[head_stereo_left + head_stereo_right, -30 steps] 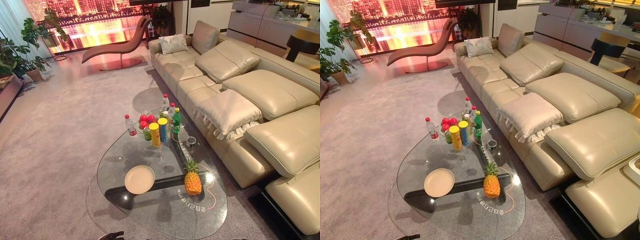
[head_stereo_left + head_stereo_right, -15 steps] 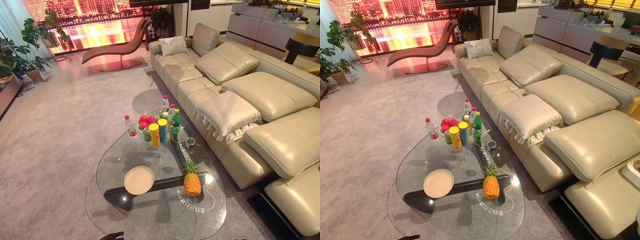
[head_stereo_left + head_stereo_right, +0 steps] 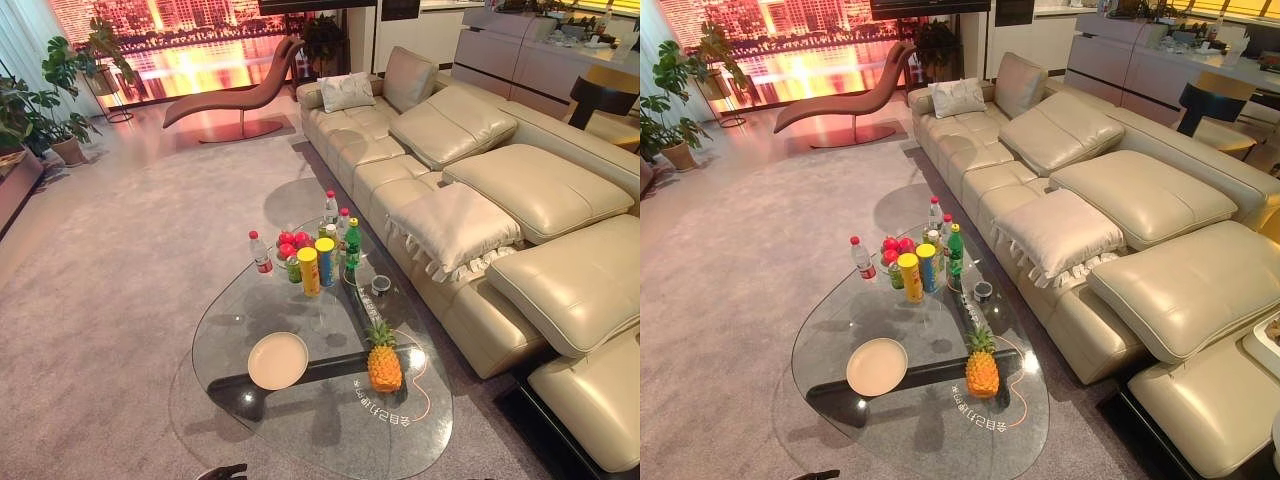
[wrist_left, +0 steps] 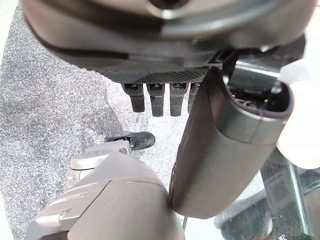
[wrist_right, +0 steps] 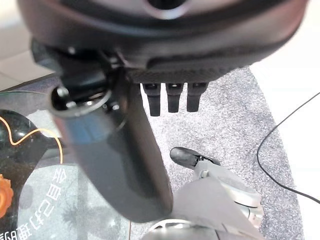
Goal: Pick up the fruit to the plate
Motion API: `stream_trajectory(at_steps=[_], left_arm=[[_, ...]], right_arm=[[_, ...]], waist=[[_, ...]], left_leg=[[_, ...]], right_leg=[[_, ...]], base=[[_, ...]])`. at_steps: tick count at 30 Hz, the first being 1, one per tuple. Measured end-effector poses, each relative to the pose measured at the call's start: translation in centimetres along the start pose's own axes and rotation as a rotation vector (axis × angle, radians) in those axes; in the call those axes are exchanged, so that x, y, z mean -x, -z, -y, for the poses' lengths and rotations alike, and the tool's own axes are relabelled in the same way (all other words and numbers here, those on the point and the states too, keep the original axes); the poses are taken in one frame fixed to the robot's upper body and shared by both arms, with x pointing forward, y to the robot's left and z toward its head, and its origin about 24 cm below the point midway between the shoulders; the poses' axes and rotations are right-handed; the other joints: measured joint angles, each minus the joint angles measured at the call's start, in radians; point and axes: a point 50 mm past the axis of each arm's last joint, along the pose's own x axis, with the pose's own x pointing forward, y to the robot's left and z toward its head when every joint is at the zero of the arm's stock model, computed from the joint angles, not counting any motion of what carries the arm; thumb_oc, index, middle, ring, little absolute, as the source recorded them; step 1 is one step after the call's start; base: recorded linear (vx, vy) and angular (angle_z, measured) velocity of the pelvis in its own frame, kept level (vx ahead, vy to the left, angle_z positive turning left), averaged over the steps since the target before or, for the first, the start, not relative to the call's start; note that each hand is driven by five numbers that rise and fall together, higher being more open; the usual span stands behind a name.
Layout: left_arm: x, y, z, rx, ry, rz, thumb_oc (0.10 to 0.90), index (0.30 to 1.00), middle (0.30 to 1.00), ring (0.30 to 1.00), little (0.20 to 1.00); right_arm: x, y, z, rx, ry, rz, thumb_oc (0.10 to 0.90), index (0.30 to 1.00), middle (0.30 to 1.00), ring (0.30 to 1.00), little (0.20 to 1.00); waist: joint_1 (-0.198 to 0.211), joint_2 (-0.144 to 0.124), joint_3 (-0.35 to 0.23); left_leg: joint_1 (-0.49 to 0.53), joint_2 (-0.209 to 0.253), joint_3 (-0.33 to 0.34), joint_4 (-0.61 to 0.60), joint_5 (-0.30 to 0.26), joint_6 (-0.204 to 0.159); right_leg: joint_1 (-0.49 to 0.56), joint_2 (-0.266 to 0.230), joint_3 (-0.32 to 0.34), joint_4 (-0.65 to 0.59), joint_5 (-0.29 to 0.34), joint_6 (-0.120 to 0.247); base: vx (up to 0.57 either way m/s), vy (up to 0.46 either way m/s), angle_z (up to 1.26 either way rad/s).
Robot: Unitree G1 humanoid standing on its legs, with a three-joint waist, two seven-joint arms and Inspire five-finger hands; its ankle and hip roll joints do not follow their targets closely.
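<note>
With both your left hand [image 4: 210,150] and right hand [image 5: 120,150] hanging empty, fingers relaxed, the spiky golden pineapple [image 3: 385,362] lies on its side at three o'clock of the round cream plate [image 3: 278,360] on the glass tabletop [image 3: 300,430], so a hasty reach may roll it.

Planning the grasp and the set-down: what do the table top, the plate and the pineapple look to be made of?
Table top: clear glass, glossy; carpet and its dark base show through.
Plate: smooth, cream, probably ceramic or plastic; cannot tell which.
Pineapple: rough orange-yellow skin with a green leafy crown; real or imitation is unclear.
</note>
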Motion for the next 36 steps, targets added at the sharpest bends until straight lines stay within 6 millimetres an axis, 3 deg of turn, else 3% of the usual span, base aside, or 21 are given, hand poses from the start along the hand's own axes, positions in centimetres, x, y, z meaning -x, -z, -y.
stream_trajectory(at_steps=[10,14,16,19,22,25,27,29,32,36], left_arm=[[0.0,-0.1,0.0,0.011,0.000,0.002,0.800,0.900,0.900,0.900,0.900],[0.0,-0.3,0.1,0.045,0.005,0.012,0.800,0.900,0.900,0.900,0.900],[-0.1,-0.8,0.1,0.063,0.009,0.027,0.800,0.900,0.900,0.900,0.900],[-0.2,-3.0,0.5,0.101,0.045,0.095,0.800,0.900,0.900,0.900,0.900],[0.0,-6.6,0.9,0.129,0.143,0.186,0.800,0.900,0.900,0.900,0.900],[0.2,-8.4,1.4,0.170,0.225,0.255,0.800,0.900,0.900,0.900,0.900],[0.6,-10.7,1.8,0.190,0.292,0.316,0.800,0.900,0.900,0.900,0.900],[1.0,-12.6,2.0,0.226,0.316,0.369,0.800,0.900,0.900,0.900,0.900],[2.1,-16.8,2.0,0.345,0.317,0.514,0.800,0.900,0.900,0.900,0.900],[3.5,-20.2,0.8,0.541,0.256,0.660,0.800,0.900,0.900,0.900,0.900]], right_arm=[[0.0,0.1,0.2,0.001,0.005,-0.011,0.800,0.900,0.900,0.900,0.900],[0.1,0.1,1.3,0.004,0.029,-0.017,0.800,0.900,0.900,0.900,0.900],[0.1,-0.4,2.4,0.007,0.056,-0.004,0.800,0.900,0.900,0.900,0.900],[0.3,-1.8,3.7,0.009,0.099,0.032,0.800,0.900,0.900,0.900,0.900],[0.7,-5.5,5.0,0.008,0.143,0.120,0.800,0.900,0.900,0.900,0.900],[1.0,-7.9,4.8,0.008,0.139,0.196,0.800,0.900,0.900,0.900,0.900],[1.6,-10.5,4.8,0.016,0.147,0.287,0.800,0.900,0.900,0.900,0.900],[2.0,-11.8,4.9,0.006,0.171,0.344,0.800,0.900,0.900,0.900,0.900],[3.2,-14.9,5.7,-0.061,0.258,0.482,0.800,0.900,0.900,0.900,0.900],[4.6,-17.7,5.9,-0.131,0.320,0.627,0.800,0.900,0.900,0.900,0.900]], waist=[[0.001,0.007,0.003],[0.001,0.024,0.023],[0.000,0.048,0.055],[-0.003,0.082,0.125],[-0.005,0.115,0.245],[-0.021,0.105,0.319],[-0.029,0.091,0.380],[-0.031,0.085,0.410],[-0.031,0.081,0.472],[-0.026,0.079,0.475]], left_leg=[[-0.020,0.001,0.000,0.000,0.000,-0.001],[-0.059,0.000,0.000,0.001,0.004,-0.005],[-0.094,-0.002,-0.003,0.007,0.017,-0.004],[-0.166,-0.010,-0.003,0.008,0.043,0.000],[-0.246,-0.016,-0.004,0.008,0.073,0.009],[-0.257,-0.024,0.000,0.008,0.078,0.015],[-0.283,-0.026,0.010,0.008,0.088,0.018],[-0.315,-0.025,0.011,0.009,0.098,0.019],[-0.377,-0.025,0.011,0.011,0.115,0.023],[-0.466,-0.025,0.010,0.043,0.118,0.023]], right_leg=[[-0.021,-0.001,0.000,0.000,-0.001,-0.003],[-0.061,-0.001,0.003,0.000,0.004,-0.003],[-0.096,0.004,0.003,0.000,0.016,0.001],[-0.172,0.004,0.010,0.006,0.039,0.001],[-0.250,0.001,0.030,0.006,0.075,0.003],[-0.275,-0.007,0.051,0.006,0.080,0.008],[-0.301,-0.009,0.058,0.006,0.089,0.015],[-0.334,-0.009,0.059,0.006,0.100,0.013],[-0.404,-0.008,0.063,0.019,0.118,0.007],[-0.508,-0.011,0.076,0.082,0.105,0.010]], base=[[0.02,-0.005,0.00],[-0.05,0.012,-0.01],[-0.22,0.057,0.00],[-0.25,0.069,-0.04],[-0.13,0.034,-0.08],[-0.12,0.001,-0.10],[-0.14,-0.027,-0.13],[-0.14,-0.015,-0.03],[-0.14,-0.022,-0.02],[-0.09,-0.037,-0.02]])
